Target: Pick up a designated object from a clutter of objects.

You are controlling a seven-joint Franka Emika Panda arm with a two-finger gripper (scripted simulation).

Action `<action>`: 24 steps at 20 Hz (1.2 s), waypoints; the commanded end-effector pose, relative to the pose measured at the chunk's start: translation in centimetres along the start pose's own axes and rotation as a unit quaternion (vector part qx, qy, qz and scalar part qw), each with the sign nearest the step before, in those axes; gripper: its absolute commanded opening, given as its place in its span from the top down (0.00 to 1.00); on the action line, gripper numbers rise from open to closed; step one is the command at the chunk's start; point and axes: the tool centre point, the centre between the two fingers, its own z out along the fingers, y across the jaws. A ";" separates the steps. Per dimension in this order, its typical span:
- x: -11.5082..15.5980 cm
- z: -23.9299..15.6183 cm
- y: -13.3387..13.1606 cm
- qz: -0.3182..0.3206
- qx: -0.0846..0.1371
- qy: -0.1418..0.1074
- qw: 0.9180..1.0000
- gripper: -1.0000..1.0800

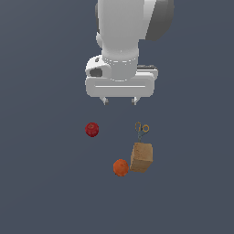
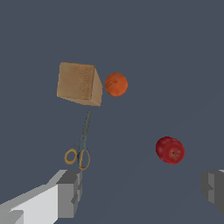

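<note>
The dark-red apple (image 1: 92,129) lies alone on the grey floor toward the exterior view's left; it also shows in the wrist view (image 2: 170,150). My gripper (image 1: 119,100) hangs open and empty above the floor, higher than the apple and toward the exterior view's right of it. Its two grey fingertips (image 2: 70,192) stand wide apart in the wrist view, with the apple apart from both. The clutter lies toward the exterior view's right: an orange fruit (image 1: 120,167), a tan box (image 1: 141,157) and small scissors (image 1: 141,129) with yellowish handles.
The orange fruit (image 2: 116,84) touches or nearly touches the tan box (image 2: 79,83). The scissors (image 2: 81,146) lie with their blades pointing at the box. The floor (image 1: 45,183) is plain dark grey.
</note>
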 end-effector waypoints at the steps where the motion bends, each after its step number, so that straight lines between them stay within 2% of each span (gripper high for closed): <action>1: 0.0 0.0 0.0 0.000 0.000 0.000 1.000 0.04; 12: 0.0 0.7 -1.6 -0.024 -0.016 0.000 1.000 0.04; 18: 0.1 1.3 -1.1 -0.018 -0.014 -0.001 1.000 0.04; 24: 0.1 3.8 0.7 0.002 -0.009 -0.002 1.000 0.04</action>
